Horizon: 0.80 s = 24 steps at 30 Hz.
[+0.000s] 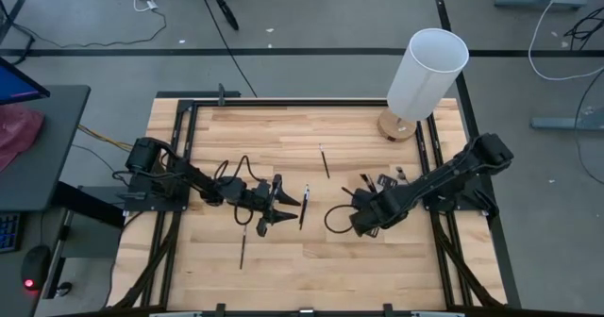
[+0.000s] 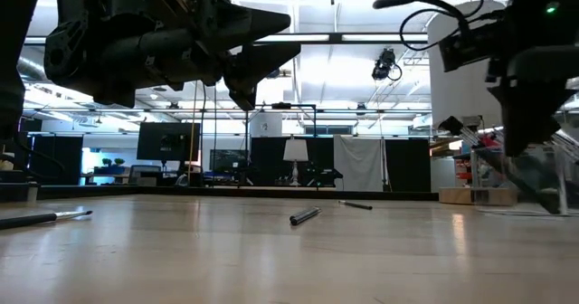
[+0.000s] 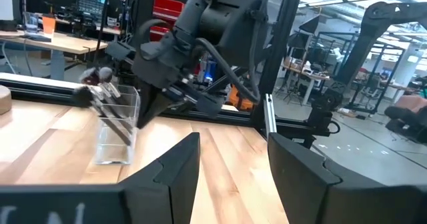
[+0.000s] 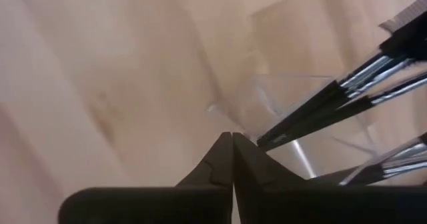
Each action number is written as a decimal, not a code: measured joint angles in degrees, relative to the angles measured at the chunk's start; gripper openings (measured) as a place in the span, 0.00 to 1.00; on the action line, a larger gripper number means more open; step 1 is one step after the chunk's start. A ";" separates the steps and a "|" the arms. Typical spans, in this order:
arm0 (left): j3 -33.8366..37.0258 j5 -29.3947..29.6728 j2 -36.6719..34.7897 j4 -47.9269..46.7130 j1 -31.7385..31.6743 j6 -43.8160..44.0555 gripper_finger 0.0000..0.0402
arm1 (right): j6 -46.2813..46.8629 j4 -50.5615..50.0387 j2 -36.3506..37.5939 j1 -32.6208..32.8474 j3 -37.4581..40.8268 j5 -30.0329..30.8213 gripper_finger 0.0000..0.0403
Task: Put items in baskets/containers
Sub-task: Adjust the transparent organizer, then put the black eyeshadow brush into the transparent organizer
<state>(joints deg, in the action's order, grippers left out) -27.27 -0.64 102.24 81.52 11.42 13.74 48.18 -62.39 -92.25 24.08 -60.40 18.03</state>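
The right gripper (image 4: 231, 159), closed and empty, hovers beside the clear holder (image 4: 293, 111) of brushes (image 4: 333, 104). The left gripper (image 1: 276, 204) hangs part open, empty. Next, I judge, comes fetching a loose brush (image 1: 324, 162) from the counter (image 1: 283, 138).

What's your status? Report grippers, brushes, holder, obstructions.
Left gripper open, empty, mid-table. Right gripper shut, empty, by clear holder with brushes inside. Loose brushes on table. Nothing blocking.
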 joint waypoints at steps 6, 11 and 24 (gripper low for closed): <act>0.00 0.00 0.00 0.00 0.00 0.02 0.45 | 0.02 0.16 0.00 -1.01 0.00 2.55 0.02; 0.00 0.00 0.00 -0.09 0.00 0.07 0.45 | -0.01 2.82 0.87 -0.97 -1.26 2.21 0.02; 3.96 1.57 -4.67 -5.40 -0.36 -0.91 0.45 | -22.13 55.10 -1.84 -4.80 0.09 8.04 0.10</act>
<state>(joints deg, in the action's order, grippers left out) -23.31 0.93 97.56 76.11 11.06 12.83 26.06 -7.29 -94.09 19.27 -60.31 26.07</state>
